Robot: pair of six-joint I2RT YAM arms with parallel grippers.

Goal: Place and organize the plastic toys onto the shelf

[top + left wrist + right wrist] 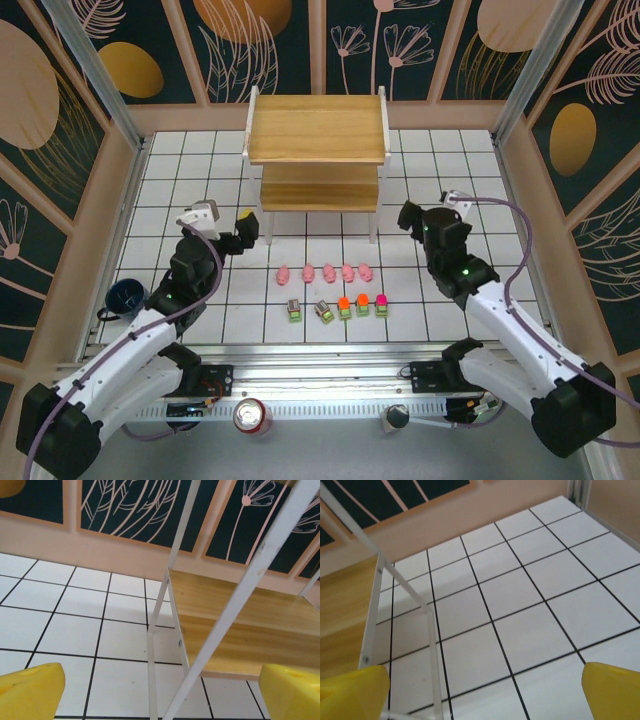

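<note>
Bench point(180, 160) of white tiles within floral walls point(60, 120) bears bare shelf point(317, 128), plastic toys point(327, 271) rowed before it; left hand point(250, 226), right hand point(408, 216) gape empty.

Pink pig figures point(329, 271): five. Blocky pieces point(344, 306) with green bases and grey, orange or magenta tops: five. Shelf point(317, 130): one, of two tiers. Dark blue mug point(127, 296): one. Red soda can point(251, 417): one.
</note>
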